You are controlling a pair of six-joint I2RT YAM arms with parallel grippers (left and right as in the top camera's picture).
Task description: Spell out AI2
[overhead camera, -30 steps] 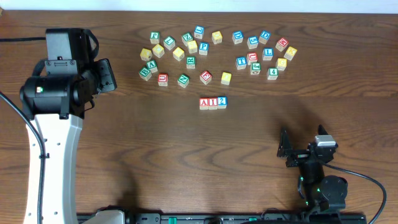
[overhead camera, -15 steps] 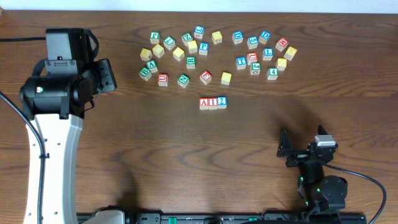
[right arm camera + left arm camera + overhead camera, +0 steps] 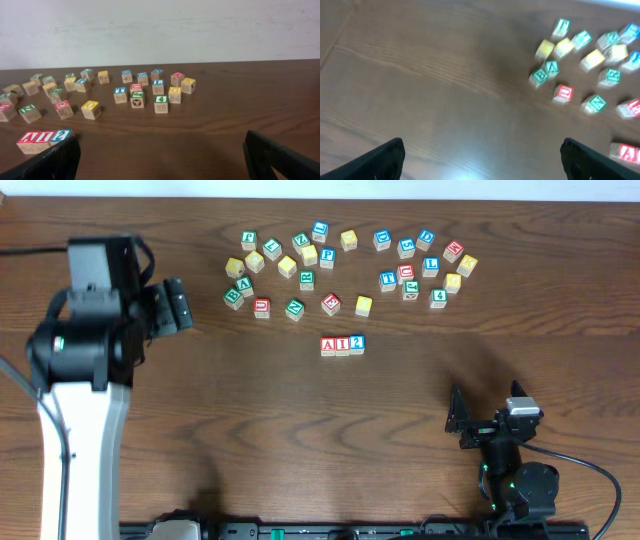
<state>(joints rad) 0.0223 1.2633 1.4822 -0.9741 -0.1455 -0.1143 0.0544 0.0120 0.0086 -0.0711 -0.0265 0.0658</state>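
Three letter blocks stand side by side mid-table: a red A block [image 3: 328, 346], a red I block [image 3: 343, 346] and a blue 2 block [image 3: 357, 343], touching in a row. The right wrist view shows the same row [image 3: 44, 137] at its lower left. My left gripper [image 3: 175, 306] hovers far to the left of the row, open, with only bare wood between its fingers [image 3: 384, 159]. My right gripper [image 3: 463, 421] rests low at the front right, open and empty, its fingers well to the right of the row.
Many loose letter blocks lie behind the row in two clusters, one at the back left [image 3: 285, 265] and one at the back right [image 3: 420, 265]. A black cable [image 3: 590, 470] loops beside the right arm's base.
The left arm has shifted slightly to the left and turned, and its jaws have spread wider. The block row and the right arm have not moved.
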